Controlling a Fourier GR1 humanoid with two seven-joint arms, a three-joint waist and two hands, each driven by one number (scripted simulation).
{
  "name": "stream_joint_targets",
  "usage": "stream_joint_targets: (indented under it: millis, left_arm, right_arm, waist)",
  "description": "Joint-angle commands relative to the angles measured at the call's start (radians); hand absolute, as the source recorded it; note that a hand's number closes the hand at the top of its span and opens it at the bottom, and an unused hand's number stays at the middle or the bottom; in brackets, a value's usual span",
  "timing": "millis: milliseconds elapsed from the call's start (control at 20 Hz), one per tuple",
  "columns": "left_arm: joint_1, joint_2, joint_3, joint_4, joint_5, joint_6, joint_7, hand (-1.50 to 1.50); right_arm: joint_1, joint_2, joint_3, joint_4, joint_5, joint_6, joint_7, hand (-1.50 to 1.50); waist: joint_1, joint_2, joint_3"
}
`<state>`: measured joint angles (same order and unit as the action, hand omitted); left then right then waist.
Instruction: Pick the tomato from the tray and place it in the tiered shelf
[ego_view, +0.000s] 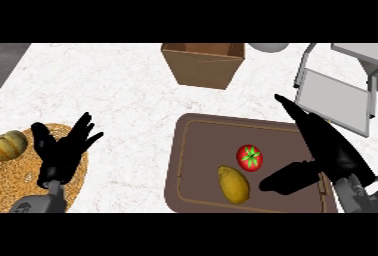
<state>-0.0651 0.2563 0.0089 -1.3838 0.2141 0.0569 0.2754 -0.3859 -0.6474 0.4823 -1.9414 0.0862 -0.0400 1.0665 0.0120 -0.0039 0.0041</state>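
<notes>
while your right hand (325, 150) hovers spread-fingered over the tray (186, 165), the tomato (249, 157) lies on it beside a yellow fruit (234, 184); your left hand (60, 146) rests, fingers apart.

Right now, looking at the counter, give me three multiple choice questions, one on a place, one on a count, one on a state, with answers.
1. Where is the tomato?
A. in the brown tray
B. on the woven mat
C. in the cardboard box

2. How many things lie in the tray?
A. one
B. two
C. four

3. How is the right hand?
A. curled round the tomato
B. open beside the tomato
C. out of view

Answers: 1 A, it sits inside the tray's rim. 2 B, the tomato and a yellow fruit. 3 B, fingers straight, thumb apart from the tomato.
</notes>
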Motion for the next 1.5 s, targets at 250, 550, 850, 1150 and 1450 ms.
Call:
stream_joint_targets:
  millis: [250, 550, 850, 1150, 1450]
  left_arm:
    - [0.013, 0.003, 0.029, 0.070, 0.007, -0.034, -0.012, 0.00]
    - [0.011, -0.012, 0.021, 0.035, -0.011, -0.017, 0.022, 0.00]
    - [-0.003, -0.054, -0.004, 0.053, -0.044, 0.008, 0.014, 0.00]
    - [0.019, -0.041, 0.004, 0.010, -0.039, -0.008, 0.048, 0.00]
    - [0.053, -0.037, 0.035, 0.045, -0.034, -0.043, -0.019, 0.00]
  right_arm:
    - [0.027, 0.083, 0.074, 0.062, 0.162, 0.003, 0.131, -1.50]
    - [0.049, 0.177, 0.126, 0.079, 0.288, 0.005, 0.164, -1.50]
    - [0.043, 0.209, 0.074, 0.131, 0.296, 0.056, 0.145, -1.50]
    - [0.087, 0.288, 0.125, 0.243, 0.446, 0.011, 0.097, -1.50]
    - [0.088, 0.308, 0.050, 0.307, 0.488, 0.032, 0.007, -1.50]
  waist:
    - [-0.014, 0.003, -0.005]
    - [-0.012, 0.003, -0.005]
    - [-0.012, 0.004, -0.005]
    - [-0.009, 0.003, -0.004]
    - [-0.010, 0.004, -0.004]
